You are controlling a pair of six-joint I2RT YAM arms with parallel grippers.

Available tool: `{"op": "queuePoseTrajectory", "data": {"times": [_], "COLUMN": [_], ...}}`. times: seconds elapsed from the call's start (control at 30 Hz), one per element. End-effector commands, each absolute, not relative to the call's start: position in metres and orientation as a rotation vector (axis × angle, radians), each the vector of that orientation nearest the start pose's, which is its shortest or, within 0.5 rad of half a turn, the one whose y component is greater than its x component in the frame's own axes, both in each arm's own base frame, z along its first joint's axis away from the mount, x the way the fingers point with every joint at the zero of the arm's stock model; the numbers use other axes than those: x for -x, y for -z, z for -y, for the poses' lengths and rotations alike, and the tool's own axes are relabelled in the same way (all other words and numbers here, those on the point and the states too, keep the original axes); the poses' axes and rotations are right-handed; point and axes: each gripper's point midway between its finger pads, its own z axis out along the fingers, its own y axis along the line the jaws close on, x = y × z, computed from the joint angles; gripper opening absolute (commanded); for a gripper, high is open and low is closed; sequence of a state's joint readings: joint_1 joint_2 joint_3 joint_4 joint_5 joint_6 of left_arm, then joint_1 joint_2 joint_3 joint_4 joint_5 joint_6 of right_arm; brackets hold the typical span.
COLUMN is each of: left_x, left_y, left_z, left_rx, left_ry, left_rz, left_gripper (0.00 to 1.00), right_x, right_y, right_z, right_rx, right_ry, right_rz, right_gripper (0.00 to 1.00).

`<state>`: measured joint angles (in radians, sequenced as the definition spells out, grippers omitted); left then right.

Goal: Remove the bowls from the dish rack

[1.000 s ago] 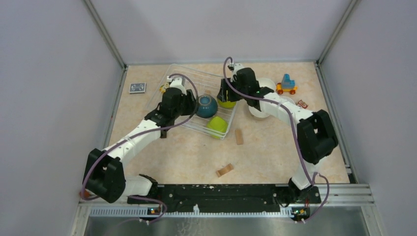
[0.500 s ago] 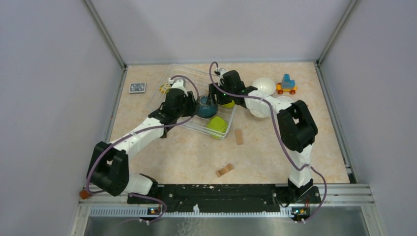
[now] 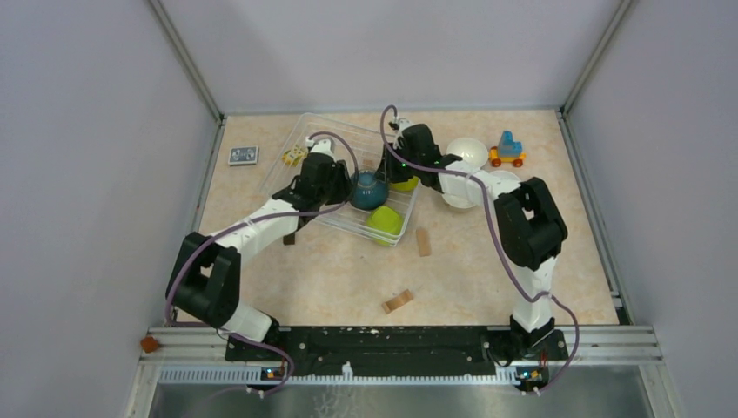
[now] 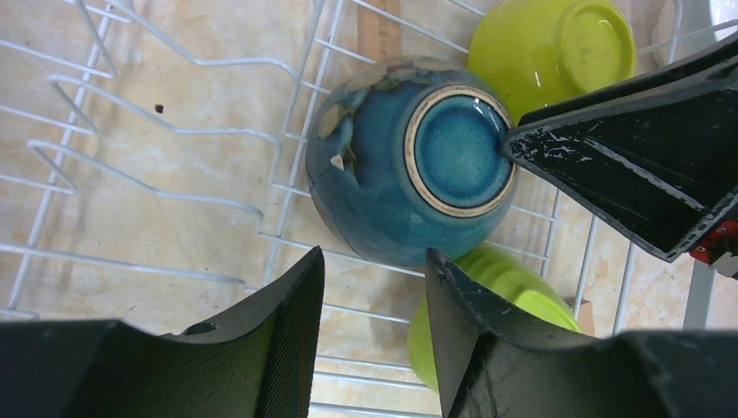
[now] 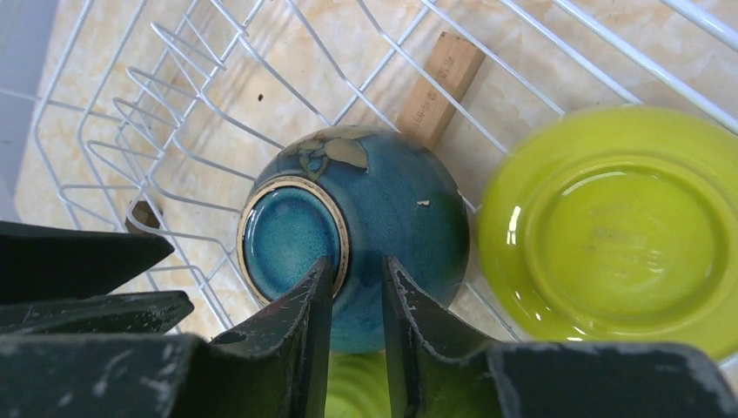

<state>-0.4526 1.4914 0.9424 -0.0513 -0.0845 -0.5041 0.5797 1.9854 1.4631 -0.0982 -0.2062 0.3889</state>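
One dish rack (image 3: 339,132), one teal bowl (image 3: 368,192), two lime green bowls (image 3: 384,222), three pale bowls (image 3: 467,152), one toy vehicle (image 3: 506,150)

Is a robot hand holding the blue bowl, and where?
Right gripper straddles the blue bowl at its bottom ring; whether it grips cannot be told. Left gripper is open, holding nothing.

The dish rack (image 3: 300,150), a shallow basket of thin white wire, is set askew on the counter (image 3: 331,279). Inside it, a dark teal bowl (image 4: 392,174) is turned over, with its unglazed foot ring shown. A lime green bowl (image 5: 609,231), also upturned, is seen just beside it. A second lime green bowl (image 3: 385,222) is found at the rack's near corner. A white bowl (image 3: 467,152) is seen mouth up on the counter outside the rack, to the right.
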Motion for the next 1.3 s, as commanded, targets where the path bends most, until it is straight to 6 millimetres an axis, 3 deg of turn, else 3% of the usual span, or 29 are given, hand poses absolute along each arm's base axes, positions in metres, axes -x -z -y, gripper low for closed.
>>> {"op": "queuePoseTrajectory", "data": {"times": [0.0, 0.17, 0.4, 0.47, 0.5, 0.67, 0.87, 1.27], "left_x": [-0.403, -0.402, -0.4, -0.399, -0.398, -0.391, -0.384, -0.372], "left_y": [-0.157, -0.156, -0.159, -0.165, -0.166, -0.164, -0.162, -0.165], "left_z": [0.203, 0.207, 0.203, 0.2, 0.198, 0.196, 0.194, 0.182], "left_rx": [0.101, 0.096, 0.112, 0.125, 0.131, 0.176, 0.203, 0.189], "left_ry": [0.528, 0.554, 0.549, 0.549, 0.548, 0.584, 0.608, 0.577], "left_rz": [-2.105, -2.113, -2.106, -2.082, -2.073, -2.05, -2.034, -1.991], "left_gripper": [0.52, 0.52, 0.53, 0.53, 0.54, 0.54, 0.54, 0.56], "right_x": [-0.409, -0.408, -0.408, -0.407, -0.406, -0.404, -0.41, -0.412], "right_y": [-0.078, -0.073, -0.081, -0.083, -0.084, -0.083, -0.068, -0.047], "right_z": [-0.313, -0.304, -0.303, -0.301, -0.301, -0.31, -0.316, -0.338], "right_rx": [0.257, 0.227, 0.233, 0.222, 0.212, 0.119, -0.119, -0.348], "right_ry": [-0.778, -0.782, -0.781, -0.763, -0.761, -0.749, -0.694, -0.753], "right_rz": [-2.383, -2.393, -2.394, -2.397, -2.4, -2.442, -2.576, -2.558], "right_gripper": [0.24, 0.29, 0.66, 0.83, 0.87, 0.89, 0.9, 0.91]}}
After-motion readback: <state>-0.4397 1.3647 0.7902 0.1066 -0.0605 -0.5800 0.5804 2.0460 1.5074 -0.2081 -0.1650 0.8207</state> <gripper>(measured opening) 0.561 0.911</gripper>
